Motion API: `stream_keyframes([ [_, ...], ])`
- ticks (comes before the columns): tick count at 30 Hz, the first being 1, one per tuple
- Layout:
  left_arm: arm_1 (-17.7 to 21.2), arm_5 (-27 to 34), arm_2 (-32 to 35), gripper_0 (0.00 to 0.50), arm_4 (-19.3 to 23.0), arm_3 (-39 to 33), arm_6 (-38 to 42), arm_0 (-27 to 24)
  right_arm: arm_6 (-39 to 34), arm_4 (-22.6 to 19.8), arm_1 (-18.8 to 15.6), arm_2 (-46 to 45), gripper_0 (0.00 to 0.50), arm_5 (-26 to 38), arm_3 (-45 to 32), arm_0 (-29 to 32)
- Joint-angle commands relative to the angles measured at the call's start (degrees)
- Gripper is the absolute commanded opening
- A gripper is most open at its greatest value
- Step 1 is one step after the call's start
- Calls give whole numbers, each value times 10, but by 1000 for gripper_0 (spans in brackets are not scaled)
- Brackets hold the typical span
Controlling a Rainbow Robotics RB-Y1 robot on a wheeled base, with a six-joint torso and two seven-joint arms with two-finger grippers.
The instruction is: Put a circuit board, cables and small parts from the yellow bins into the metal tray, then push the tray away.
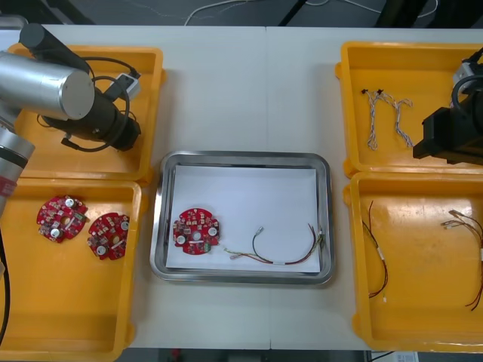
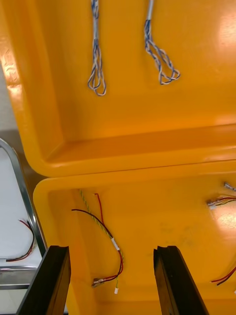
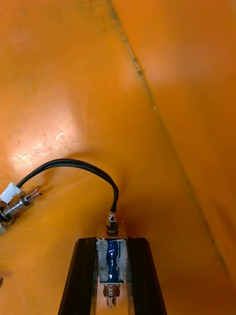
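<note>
My left gripper (image 3: 112, 244) is down in the far left yellow bin (image 1: 147, 60), shut on the metal end of a black cable (image 3: 73, 165). The cable curves away from the fingers to a white plug (image 3: 10, 192). The metal tray (image 1: 241, 160), white inside, holds a round red circuit board (image 1: 196, 230) and a red and yellow cable (image 1: 279, 255). My right gripper (image 2: 113, 280) hangs open above the near right bin (image 2: 162, 197), over a red and yellow cable (image 2: 105, 236). Nothing is between its fingers.
Two more circuit boards (image 1: 62, 219) (image 1: 108, 235) lie in the near left bin (image 1: 68, 317). Two twisted blue and white cables (image 2: 97, 74) (image 2: 160, 64) lie in the far right bin (image 1: 355, 75). More red and yellow cables (image 1: 468, 226) lie in the near right bin.
</note>
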Motion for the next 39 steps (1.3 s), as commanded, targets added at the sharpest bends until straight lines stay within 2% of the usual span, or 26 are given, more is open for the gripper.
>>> stream_keyframes([
  [1, 11, 4, 15, 0, 9, -6, -28, -24, 3, 4, -20, -39, 500, 2, 16, 4],
  [6, 15, 4, 15, 0, 9, -6, -29, -23, 32, 27, -20, -36, 500, 2, 25, 1],
  [14, 21, 4, 15, 0, 7, -6, -30, -22, 138, 45, -20, -29, 500, 2, 129, -56],
  [18, 21, 4, 15, 0, 7, -6, -32, -20, 163, 62, -20, -6, 500, -5, 172, -86],
  [29, 24, 4, 16, 0, 7, -6, -34, -18, 169, 93, -8, 75, 500, -89, 322, -181],
  [39, 24, 12, 26, 0, 15, -6, -40, -16, 191, 104, 22, 98, 500, -177, 410, -207],
])
